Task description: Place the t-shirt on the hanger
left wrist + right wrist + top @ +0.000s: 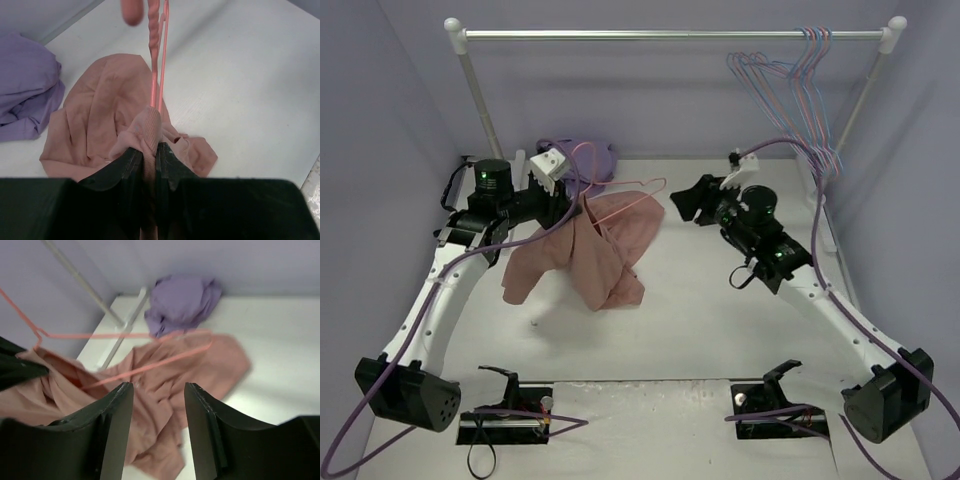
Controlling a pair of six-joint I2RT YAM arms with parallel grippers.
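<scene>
The salmon-pink t-shirt (595,250) hangs bunched above the table from my left gripper (580,206). In the left wrist view the left gripper (150,152) is shut on the shirt's ribbed collar (149,127), and the rest of the t-shirt (95,115) trails below. The pale-pink hanger (156,75) runs out of the collar, its twisted neck pointing away; from above, the hanger (635,186) lies across the shirt's top. My right gripper (688,204) is to the right of the shirt, apart from it. In the right wrist view the right gripper (158,390) is open and empty, facing the t-shirt (200,365) and hanger (150,366).
A lavender garment (588,155) lies at the back of the table behind the left gripper. A clothes rail (670,35) spans the back, with several thin blue and pink wire hangers (800,75) at its right end. Two black fixtures (510,412) stand at the near edge.
</scene>
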